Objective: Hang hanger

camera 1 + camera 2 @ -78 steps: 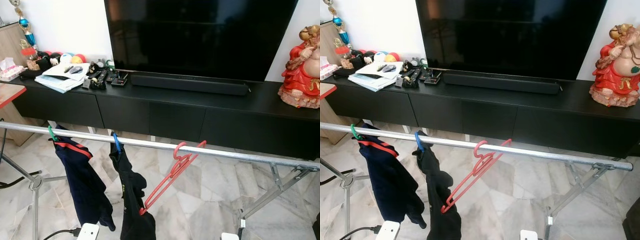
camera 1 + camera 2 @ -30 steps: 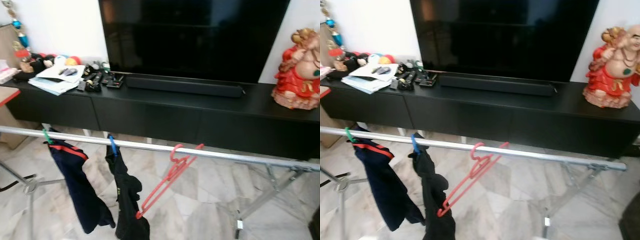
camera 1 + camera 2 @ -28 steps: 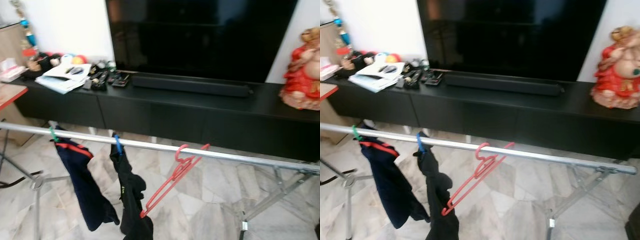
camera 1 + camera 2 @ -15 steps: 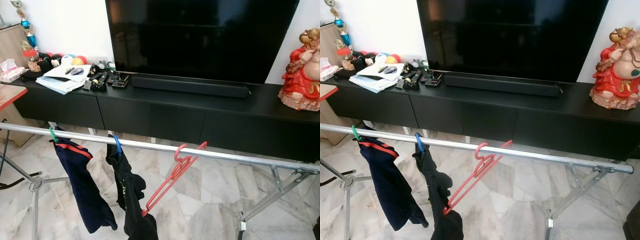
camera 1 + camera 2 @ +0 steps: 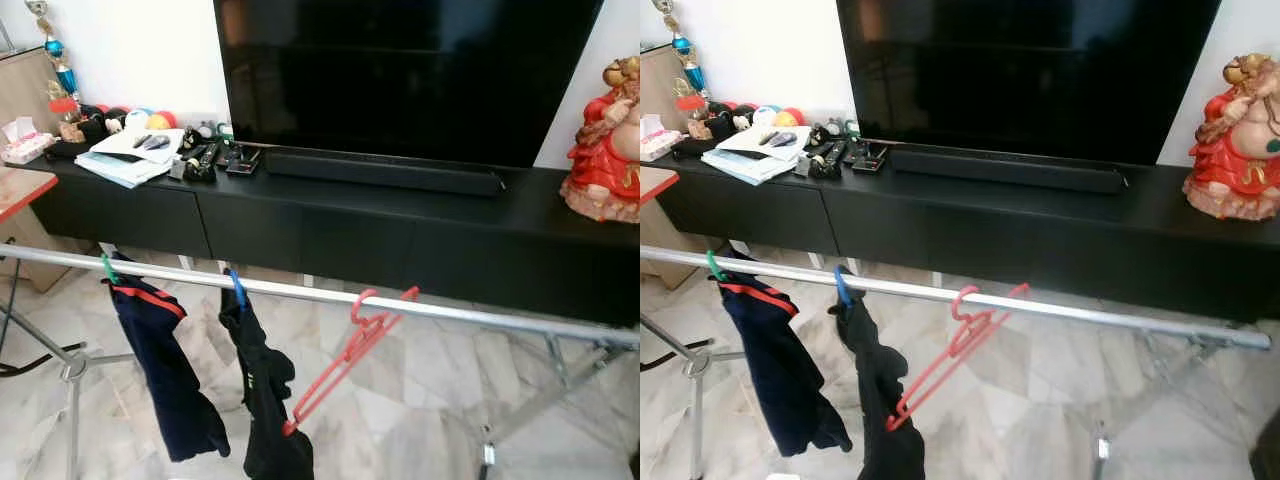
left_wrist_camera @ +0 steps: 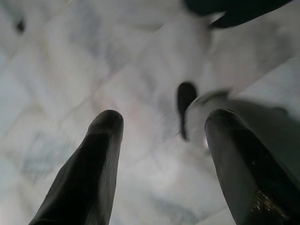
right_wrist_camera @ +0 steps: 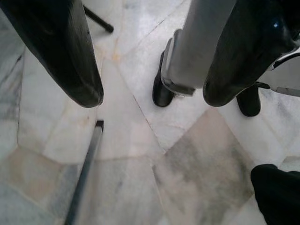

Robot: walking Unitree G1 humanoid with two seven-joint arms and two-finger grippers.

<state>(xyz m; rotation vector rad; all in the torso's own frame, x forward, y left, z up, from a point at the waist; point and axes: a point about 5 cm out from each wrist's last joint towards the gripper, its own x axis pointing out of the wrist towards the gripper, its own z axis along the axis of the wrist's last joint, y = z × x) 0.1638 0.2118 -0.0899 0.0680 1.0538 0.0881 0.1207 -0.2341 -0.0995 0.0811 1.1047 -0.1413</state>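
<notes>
A red empty hanger [image 5: 345,355] hangs by its hook on the silver rail [image 5: 500,318] of a drying rack, tilted down to the left. Its lower end touches a black garment [image 5: 265,395] hung from a blue hook. Further left, navy shorts with red trim [image 5: 160,370] hang from a green hook. My left gripper [image 6: 161,122] hangs open over the marble floor, nothing between its fingers. My right gripper [image 7: 152,101] is also open and empty, pointing down at the floor.
Behind the rack stands a long black TV console [image 5: 420,230] with a large TV [image 5: 400,70], a red figurine [image 5: 610,150] at right and papers and remotes [image 5: 140,155] at left. A red-edged table [image 5: 20,190] is at far left. Rack legs [image 5: 70,400] splay over the floor.
The camera has wobbled and shifted slightly. The red hanger stays hooked on the rail in the same tilted pose; the garments have not moved.
</notes>
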